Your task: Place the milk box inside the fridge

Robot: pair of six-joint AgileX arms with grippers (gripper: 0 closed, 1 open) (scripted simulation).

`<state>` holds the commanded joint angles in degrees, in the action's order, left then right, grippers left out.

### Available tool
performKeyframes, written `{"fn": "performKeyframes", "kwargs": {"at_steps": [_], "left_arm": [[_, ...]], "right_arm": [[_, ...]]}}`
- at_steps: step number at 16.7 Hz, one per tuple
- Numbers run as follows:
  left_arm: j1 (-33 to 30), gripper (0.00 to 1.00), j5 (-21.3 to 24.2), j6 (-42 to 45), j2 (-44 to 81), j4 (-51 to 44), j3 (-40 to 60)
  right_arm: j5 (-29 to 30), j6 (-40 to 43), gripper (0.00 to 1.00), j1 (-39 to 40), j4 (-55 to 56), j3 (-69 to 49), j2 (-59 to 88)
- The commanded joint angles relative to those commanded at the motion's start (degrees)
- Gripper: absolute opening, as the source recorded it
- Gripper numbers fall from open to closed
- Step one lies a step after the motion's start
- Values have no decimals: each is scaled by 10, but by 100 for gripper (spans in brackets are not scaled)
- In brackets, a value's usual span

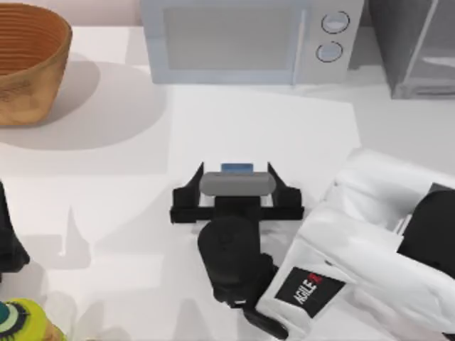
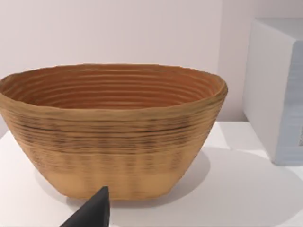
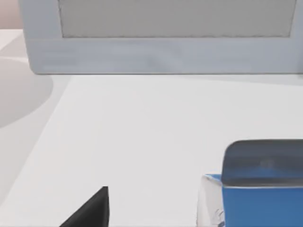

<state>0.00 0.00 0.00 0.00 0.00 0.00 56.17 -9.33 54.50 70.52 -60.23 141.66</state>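
The right gripper [image 1: 237, 186] hangs over the middle of the table [image 1: 106, 192], right at the milk box [image 1: 237, 168], whose blue top peeks out from under the wrist. Its fingers stand wide apart, one to either side of the carton, nothing clamped yet. To my eye this is the grasp being set up: the arm is already in place and should keep the carton centred between the fingers and close gently so it stays upright. The fridge [image 1: 416, 46] sits at the far right corner, beside the microwave [image 1: 249, 39]. The wicker basket [image 2: 113, 127] at far left looks empty. The left arm is parked at the left edge; whether its fingers are apart or together I cannot tell.
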Motion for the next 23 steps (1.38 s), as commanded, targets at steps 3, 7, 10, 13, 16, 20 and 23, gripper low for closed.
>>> {"fn": "performKeyframes", "kwargs": {"at_steps": [3,7,10,13,16,20,23], "left_arm": [[0,100,0,0,0,0,0],[0,100,0,0,0,0,0],[0,100,0,0,0,0,0],[0,100,0,0,0,0,0],[0,100,0,0,0,0,0],[0,100,0,0,0,0,0],[0,100,0,0,0,0,0]], "right_arm": [[0,0,85,0,0,0,0],[0,0,55,0,0,0,0],[0,0,32,0,0,0,0],[0,0,10,0,0,0,0],[0,0,0,0,0,0,0],[0,0,0,0,0,0,0],[0,-1,0,1,0,1,-1]]}}
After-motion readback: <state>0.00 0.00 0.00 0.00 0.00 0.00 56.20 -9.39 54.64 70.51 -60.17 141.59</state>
